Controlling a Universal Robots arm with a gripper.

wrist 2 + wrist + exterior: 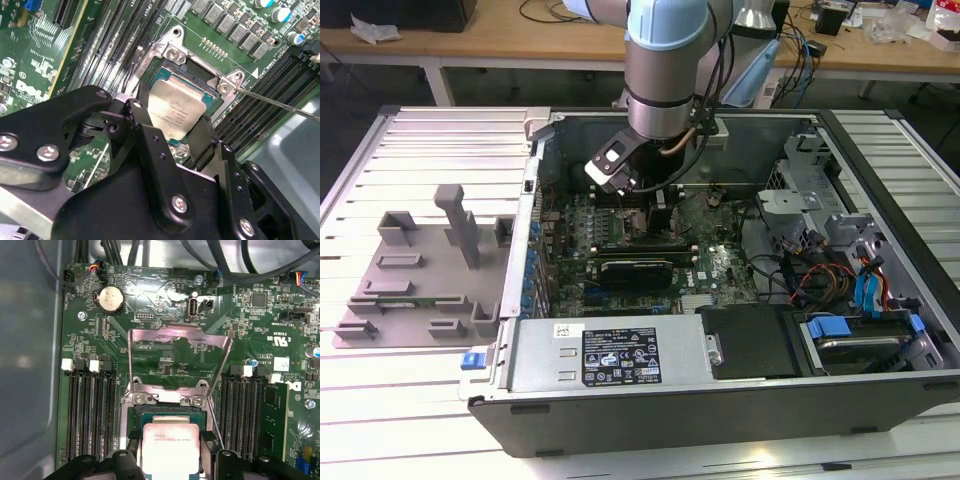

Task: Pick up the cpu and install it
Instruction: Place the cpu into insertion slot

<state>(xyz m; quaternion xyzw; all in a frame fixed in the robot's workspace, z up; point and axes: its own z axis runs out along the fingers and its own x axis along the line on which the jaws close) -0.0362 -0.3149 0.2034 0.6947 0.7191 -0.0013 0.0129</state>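
The cpu [175, 111], a flat square chip with a silvery top plate, sits between my gripper's [172, 122] two black fingers [141, 120], which press on its opposite sides. It hangs level right over the open motherboard socket [172, 50], whose dark inside shows around the chip's blue-green rim. In the first wrist view the cpu [170, 445] covers the socket [167, 400], and the metal load plate [180, 337] stands swung open behind it. In the exterior view my gripper [650, 205] is low inside the open computer case, above the board [620, 245].
Memory slots [92, 415] flank the socket on both sides. A thin lever wire [280, 102] juts out beside it. The case wall [535, 230], drive bays with cables [840, 270] and the power supply [610, 355] surround the board. A grey fixture [410, 275] lies outside at the exterior view's left.
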